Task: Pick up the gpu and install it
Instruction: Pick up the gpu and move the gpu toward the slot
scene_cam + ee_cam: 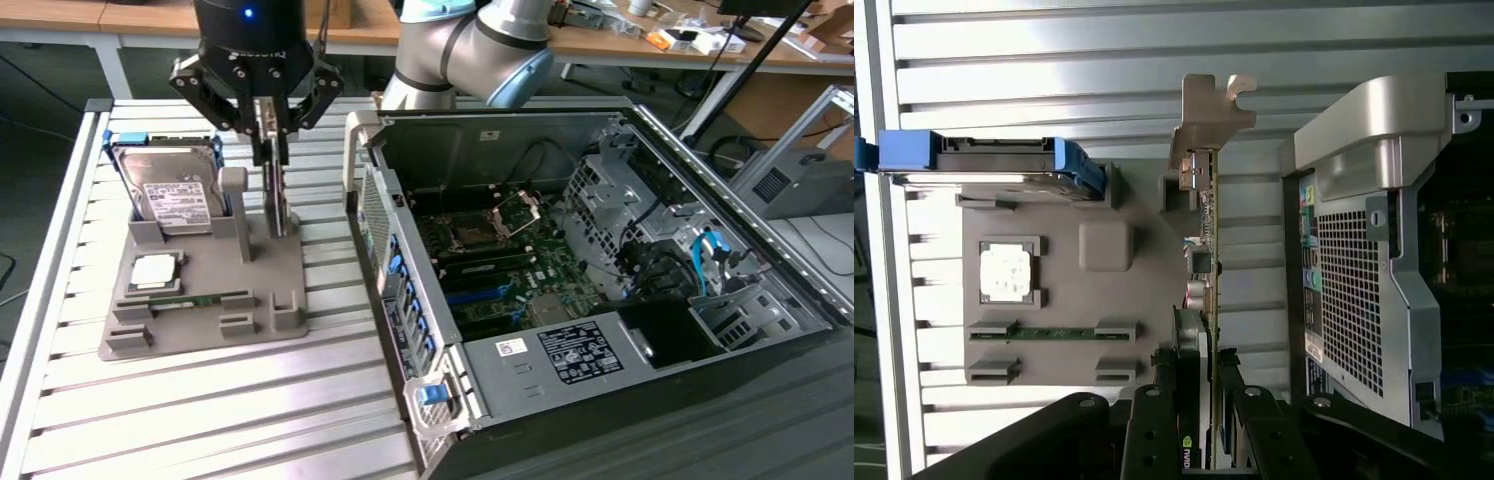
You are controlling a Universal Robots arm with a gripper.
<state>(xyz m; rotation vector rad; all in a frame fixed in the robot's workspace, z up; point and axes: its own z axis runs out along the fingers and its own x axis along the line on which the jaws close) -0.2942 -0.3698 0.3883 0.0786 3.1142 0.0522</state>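
Observation:
The gpu (pixel 276 200) stands on edge, thin and dark, at the right side of the grey parts holder (pixel 200 325). My gripper (pixel 270 140) comes down on it from above, and its black fingers are shut on the card's upper edge. In the wrist view the gpu (pixel 1206 260) runs edge-on away from my gripper (pixel 1199 400), with its metal bracket (pixel 1209 110) at the far end. I cannot tell whether the card's lower edge still rests in the holder. The open computer case (pixel 561 260) lies to the exterior view's right of the holder, its motherboard (pixel 507 270) exposed.
The holder also carries a silver hard drive (pixel 180 195) in a blue frame, a square processor (pixel 154 270) and a green memory stick (pixel 187 300). The case's perforated side wall (pixel 1354 280) rises close beside the card. Everything sits on a slatted metal table (pixel 200 420).

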